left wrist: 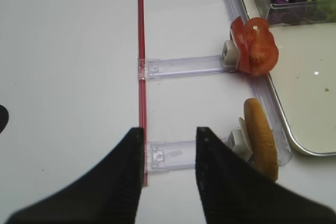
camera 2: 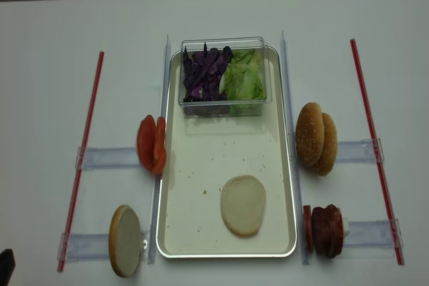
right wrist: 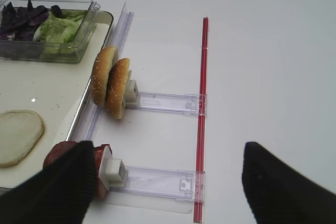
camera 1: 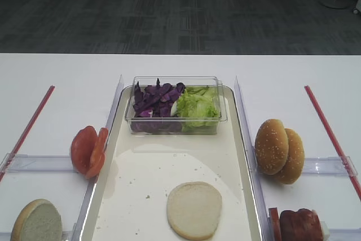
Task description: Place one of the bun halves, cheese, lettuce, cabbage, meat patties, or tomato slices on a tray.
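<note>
A pale bun half (camera 1: 194, 210) lies flat on the long cream tray (camera 1: 169, 167), near its front end. A second bun half (left wrist: 261, 142) stands on edge in a clear holder left of the tray. Behind it stand the tomato slices (camera 1: 88, 150). Meat patties (camera 2: 326, 230) stand at the front right. Purple cabbage (camera 1: 155, 100) and green lettuce (camera 1: 197, 105) fill a tub at the tray's far end. No cheese is in view. My left gripper (left wrist: 169, 135) hangs open and empty left of the standing bun. My right gripper (right wrist: 165, 150) is wide open beside the patties.
Two sesame-seeded buns (camera 1: 279, 149) stand in a holder right of the tray. Red strips (camera 1: 327, 128) run along both outer sides of the table, crossed by clear plastic rails (right wrist: 157, 100). The clear tub (camera 1: 175, 125) sits on the tray's far end.
</note>
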Tool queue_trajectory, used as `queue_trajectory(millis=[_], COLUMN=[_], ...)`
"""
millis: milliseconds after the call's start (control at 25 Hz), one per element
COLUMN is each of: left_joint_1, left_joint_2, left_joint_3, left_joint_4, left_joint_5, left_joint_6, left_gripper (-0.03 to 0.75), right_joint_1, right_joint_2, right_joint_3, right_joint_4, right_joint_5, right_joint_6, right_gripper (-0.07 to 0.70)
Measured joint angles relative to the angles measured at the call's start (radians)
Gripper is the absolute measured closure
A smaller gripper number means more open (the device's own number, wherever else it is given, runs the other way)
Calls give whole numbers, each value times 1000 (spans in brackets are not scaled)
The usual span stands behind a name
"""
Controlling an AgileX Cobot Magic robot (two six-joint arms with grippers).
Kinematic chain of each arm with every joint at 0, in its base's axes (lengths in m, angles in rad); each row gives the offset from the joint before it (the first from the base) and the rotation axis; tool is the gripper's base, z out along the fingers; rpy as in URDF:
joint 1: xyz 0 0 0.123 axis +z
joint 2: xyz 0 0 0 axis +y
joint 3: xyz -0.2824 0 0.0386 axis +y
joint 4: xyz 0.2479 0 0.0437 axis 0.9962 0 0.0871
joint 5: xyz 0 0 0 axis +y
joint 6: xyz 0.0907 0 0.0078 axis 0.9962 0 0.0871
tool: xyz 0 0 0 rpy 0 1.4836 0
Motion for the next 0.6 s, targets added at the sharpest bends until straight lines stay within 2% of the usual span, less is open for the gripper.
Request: queue_trajectory(millis=[600], left_joint_1=[0], left_joint_2=[-2], left_joint_3=[0], left_joint_4=[0], left_joint_5=[0], left_joint_6=[0], left_gripper=[482], right_joint_1=[0], right_joint_2=[0], right_joint_3=[0], right_joint_4=[0], right_joint_5=[0], right_joint_6=[0], right_gripper=[43])
